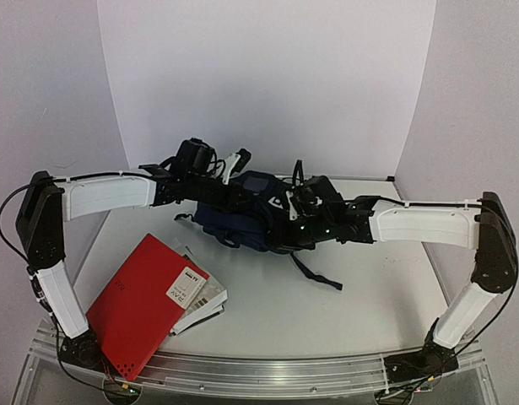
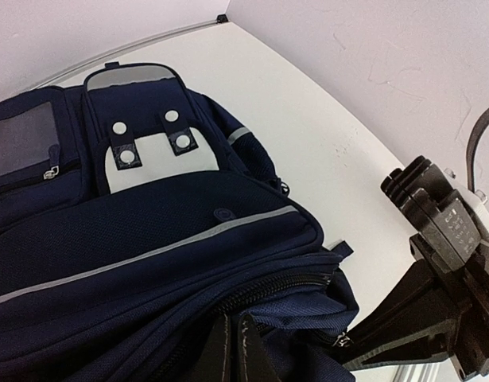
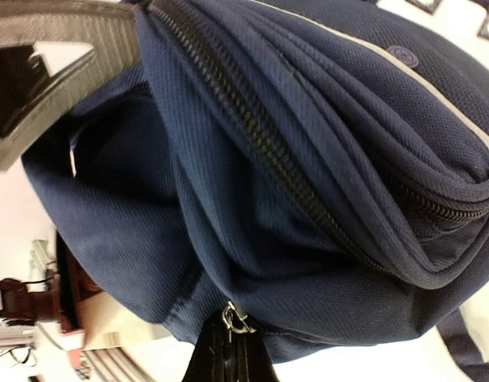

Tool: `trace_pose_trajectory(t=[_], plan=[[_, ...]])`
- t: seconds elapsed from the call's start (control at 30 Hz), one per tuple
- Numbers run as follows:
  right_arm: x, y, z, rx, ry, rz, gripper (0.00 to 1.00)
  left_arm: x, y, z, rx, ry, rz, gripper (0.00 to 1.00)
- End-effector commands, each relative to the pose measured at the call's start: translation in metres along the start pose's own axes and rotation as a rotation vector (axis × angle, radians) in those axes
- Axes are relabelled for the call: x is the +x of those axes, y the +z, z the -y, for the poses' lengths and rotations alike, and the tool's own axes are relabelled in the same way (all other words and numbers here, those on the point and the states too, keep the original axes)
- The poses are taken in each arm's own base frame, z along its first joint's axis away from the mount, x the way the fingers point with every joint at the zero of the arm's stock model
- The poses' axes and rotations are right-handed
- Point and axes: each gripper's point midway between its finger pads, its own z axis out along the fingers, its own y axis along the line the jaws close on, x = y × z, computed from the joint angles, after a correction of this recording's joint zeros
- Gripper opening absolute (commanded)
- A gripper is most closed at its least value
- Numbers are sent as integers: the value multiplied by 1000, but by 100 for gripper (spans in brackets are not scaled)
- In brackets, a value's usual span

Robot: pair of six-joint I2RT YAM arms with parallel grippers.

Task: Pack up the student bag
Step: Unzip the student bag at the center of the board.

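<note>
The student bag [image 1: 240, 221], dark navy with thin pale stripes, lies at the back middle of the table between both arms. In the left wrist view the student bag [image 2: 149, 239] shows its front pocket with white snaps, and my left gripper [image 2: 234, 321] is shut on a fold of fabric beside the black zipper [image 2: 284, 286]. My right gripper [image 3: 232, 336] is shut on the small metal zipper pull [image 3: 234, 319] at the bag's lower edge. From above, the left gripper [image 1: 232, 187] and the right gripper [image 1: 287, 213] meet over the bag.
A red book [image 1: 141, 308] lies at the front left of the white table [image 1: 343, 312], with white papers [image 1: 202, 297] tucked beside it. A black strap [image 1: 318, 275] trails from the bag toward the front. Walls enclose the back and sides.
</note>
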Motion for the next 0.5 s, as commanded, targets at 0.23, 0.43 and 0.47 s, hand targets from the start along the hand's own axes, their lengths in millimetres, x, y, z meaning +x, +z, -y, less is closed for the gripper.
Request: trace_pose_trajectory(t=[0.23,0.43,0.47], plan=[[-25,-23,59,21,79,97,0,-13,-33,17,-80,-4,129,52],[-34,-27,82,45,84,105,0,18,-61,-16,-64,-159,97,70],[-36,-28,83,46,80,107,0,23,-62,-14,-42,-138,85,71]])
